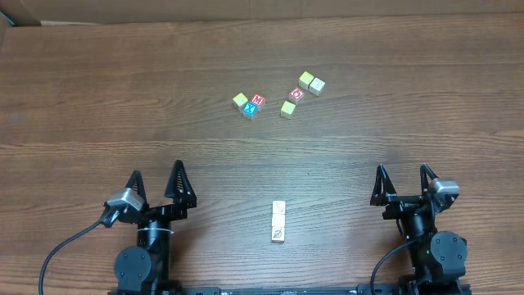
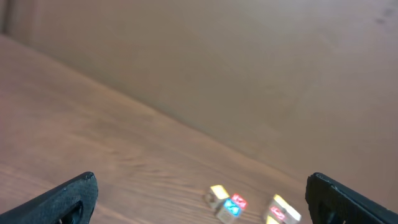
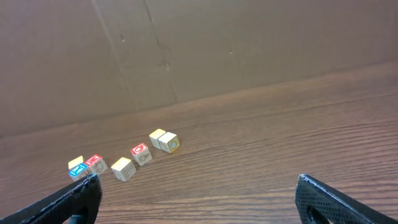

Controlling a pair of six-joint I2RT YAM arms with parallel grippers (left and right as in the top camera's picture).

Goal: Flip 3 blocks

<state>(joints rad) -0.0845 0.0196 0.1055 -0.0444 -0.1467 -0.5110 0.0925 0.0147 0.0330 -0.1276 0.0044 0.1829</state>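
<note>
Above table (image 1: 98,98), hands (image 1: 157,170) (image 1: 402,170) fully spread, empty

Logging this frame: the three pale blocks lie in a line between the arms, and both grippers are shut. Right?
Not shut: the overhead view shows the left gripper and the right gripper both open, fingers spread wide. The three pale blocks do lie in a line, as you say.

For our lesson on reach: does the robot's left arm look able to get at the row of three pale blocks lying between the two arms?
Probably yes: the three pale blocks lie on the table beside the open left pincer, with nothing between them; it would need to swing inward.
</note>
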